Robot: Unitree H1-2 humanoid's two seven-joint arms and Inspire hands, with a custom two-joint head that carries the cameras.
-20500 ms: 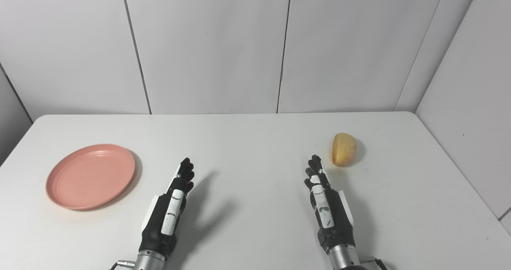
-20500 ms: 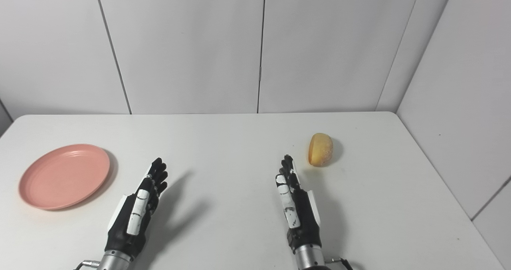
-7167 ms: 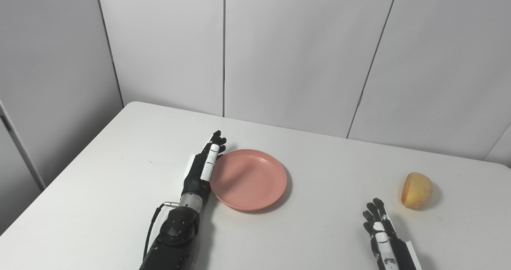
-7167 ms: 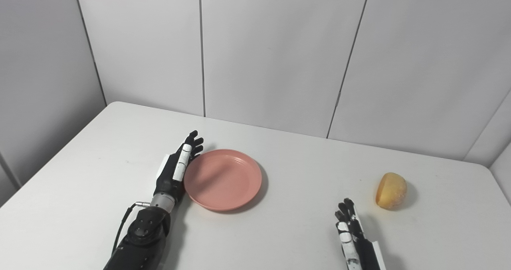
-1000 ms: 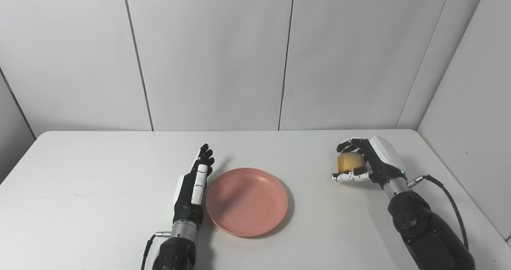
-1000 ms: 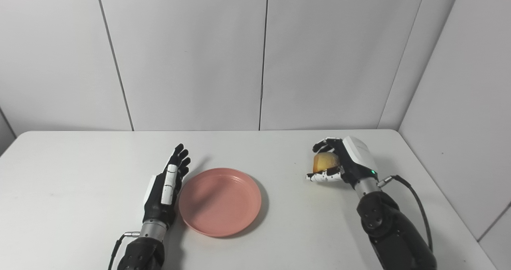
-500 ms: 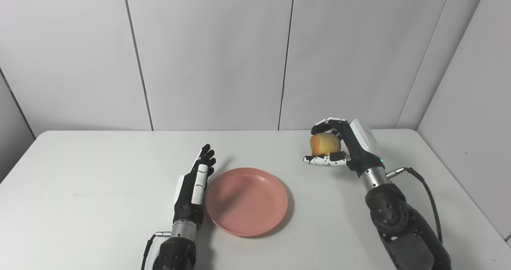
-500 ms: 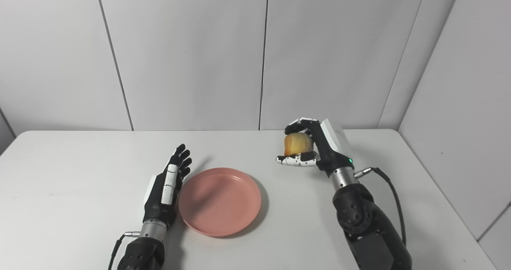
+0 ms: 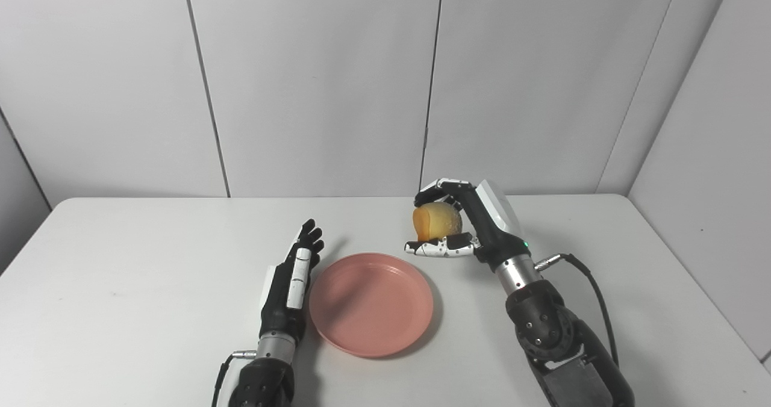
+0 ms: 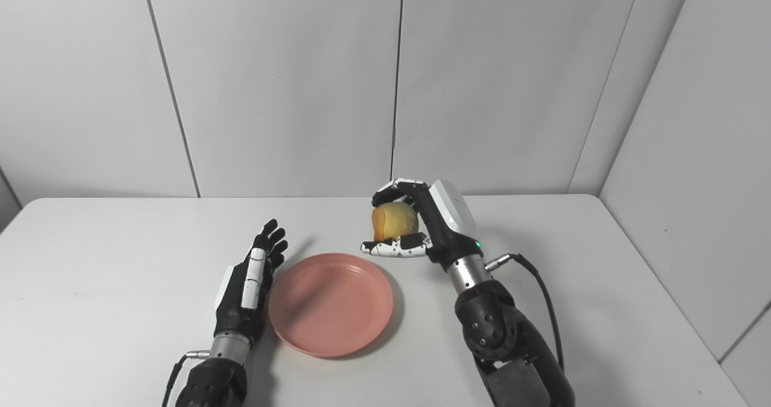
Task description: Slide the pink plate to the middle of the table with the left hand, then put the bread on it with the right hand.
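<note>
— Where's the bread (image 9: 437,221)?

— Up off the worktop (image 9: 120,286), the right hand (image 9: 467,226) clasping it in curled fingers (image 9: 443,185), just beyond the pink plate's (image 9: 371,303) far right rim.

— And the left hand (image 9: 288,286)?

— Flat, fingers straight and holding nothing, edge against the plate's left side.

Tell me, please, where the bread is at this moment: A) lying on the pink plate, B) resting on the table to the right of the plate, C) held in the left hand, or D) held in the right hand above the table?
D: the right hand is shut on the bread, lifted off the table by the far right rim of the pink plate.
</note>
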